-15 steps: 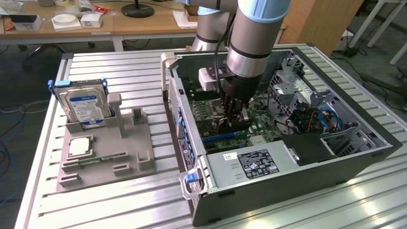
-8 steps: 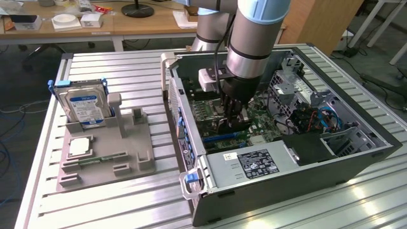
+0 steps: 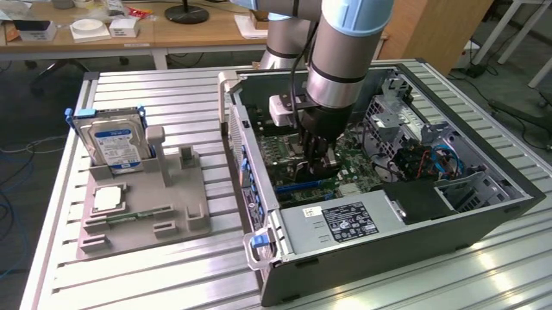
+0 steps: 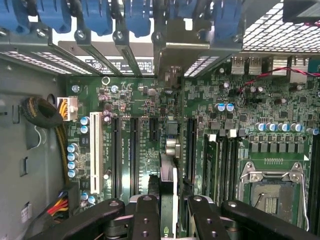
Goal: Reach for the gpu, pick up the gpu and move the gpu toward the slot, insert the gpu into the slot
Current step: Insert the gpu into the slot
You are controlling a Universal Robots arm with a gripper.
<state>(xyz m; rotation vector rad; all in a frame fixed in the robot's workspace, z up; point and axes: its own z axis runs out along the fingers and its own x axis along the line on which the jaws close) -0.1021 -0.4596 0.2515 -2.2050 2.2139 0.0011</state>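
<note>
Slatted aluminium tabletop (image 3: 172,271) is carrying an open computer case (image 3: 379,232) with the arm reaching down inside it. Its gripper (image 4: 167,200) is clamping the gpu (image 4: 168,175) edge-on between its fingers (image 4: 146,215), holding the card upright just over the green motherboard (image 4: 150,107), among the long dark slots (image 4: 191,145) beside the processor socket (image 4: 272,192). On the exterior view's left, a hard drive (image 3: 114,143) is standing in a grey fixture (image 3: 138,206).

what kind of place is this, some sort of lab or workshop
Likely a robotics lab or test bench for computer assembly. An opened desktop PC case lies on a slatted aluminium table, a grey fixture beside it holds a hard drive, and cluttered wooden desks stand behind.
</note>
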